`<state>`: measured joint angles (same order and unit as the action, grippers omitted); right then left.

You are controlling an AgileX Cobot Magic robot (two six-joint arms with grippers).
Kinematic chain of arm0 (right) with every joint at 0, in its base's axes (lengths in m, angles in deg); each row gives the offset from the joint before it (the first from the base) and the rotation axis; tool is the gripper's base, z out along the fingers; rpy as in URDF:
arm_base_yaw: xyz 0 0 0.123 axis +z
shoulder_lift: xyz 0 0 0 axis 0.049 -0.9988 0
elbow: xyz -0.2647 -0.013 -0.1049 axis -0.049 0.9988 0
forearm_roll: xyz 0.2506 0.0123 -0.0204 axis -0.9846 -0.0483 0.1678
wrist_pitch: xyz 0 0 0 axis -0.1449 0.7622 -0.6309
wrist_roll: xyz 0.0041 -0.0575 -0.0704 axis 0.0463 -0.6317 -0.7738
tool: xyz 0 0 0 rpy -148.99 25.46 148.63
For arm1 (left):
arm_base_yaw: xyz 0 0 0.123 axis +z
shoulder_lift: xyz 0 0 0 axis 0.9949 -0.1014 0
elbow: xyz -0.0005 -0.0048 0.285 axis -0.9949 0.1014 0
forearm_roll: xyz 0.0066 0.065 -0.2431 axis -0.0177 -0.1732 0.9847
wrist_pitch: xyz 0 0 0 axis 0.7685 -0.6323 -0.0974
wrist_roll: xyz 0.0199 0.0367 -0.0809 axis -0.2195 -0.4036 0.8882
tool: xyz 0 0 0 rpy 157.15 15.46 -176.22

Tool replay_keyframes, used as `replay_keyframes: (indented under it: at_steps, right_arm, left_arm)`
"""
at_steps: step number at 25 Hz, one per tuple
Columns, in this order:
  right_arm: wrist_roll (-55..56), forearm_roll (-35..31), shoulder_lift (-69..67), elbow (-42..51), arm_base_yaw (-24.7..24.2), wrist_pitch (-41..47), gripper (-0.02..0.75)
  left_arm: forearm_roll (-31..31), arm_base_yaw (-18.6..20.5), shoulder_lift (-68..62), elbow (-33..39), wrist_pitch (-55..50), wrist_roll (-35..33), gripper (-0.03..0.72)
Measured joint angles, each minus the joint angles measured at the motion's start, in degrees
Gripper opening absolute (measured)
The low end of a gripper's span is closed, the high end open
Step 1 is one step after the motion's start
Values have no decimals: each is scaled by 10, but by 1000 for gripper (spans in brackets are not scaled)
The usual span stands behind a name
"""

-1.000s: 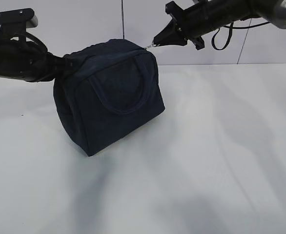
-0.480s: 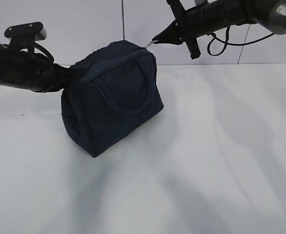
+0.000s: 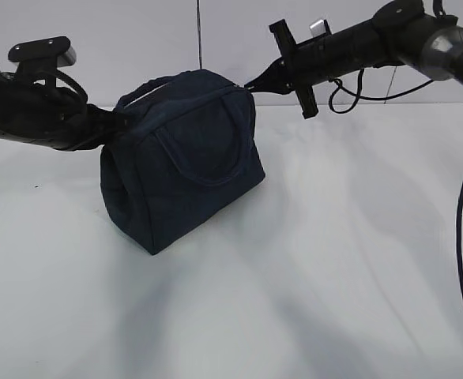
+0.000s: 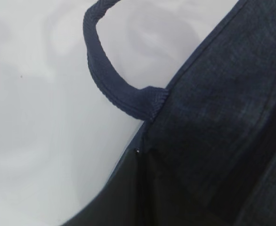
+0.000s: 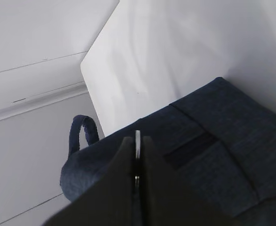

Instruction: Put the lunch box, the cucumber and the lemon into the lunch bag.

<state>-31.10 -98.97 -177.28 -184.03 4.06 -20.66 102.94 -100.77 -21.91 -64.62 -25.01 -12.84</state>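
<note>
Bag [image 3: 182, 162] is sitting flatter than 0.5 s ago, rear handle [image 3: 154, 84] now showing. R gripper [image 3: 251, 82] is pinching zipper ring [image 5: 137, 143]; L gripper is shut on fabric at bag's left end.

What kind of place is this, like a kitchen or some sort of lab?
Probably a lab test bench: a bare white table, plain white wall panels, and only the lunch bag between two robot arms.

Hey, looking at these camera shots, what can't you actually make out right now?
- Lunch bag contents: its dark fabric walls hide them in every view.
- Lunch box, cucumber, lemon: not visible anywhere.
</note>
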Motion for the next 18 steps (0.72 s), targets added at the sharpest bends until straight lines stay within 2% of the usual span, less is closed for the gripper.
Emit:
replay_keyframes:
  at_steps: [9, 18]
  right_arm:
    - [1, -49, -5, 0, -19, 1, 1]
    - [-5, -42, -8, 0, -35, 14, 1]
  left_arm:
    - [0, 0, -1, 0, 2, 0, -10]
    - [0, 0, -1, 0, 2, 0, -10]
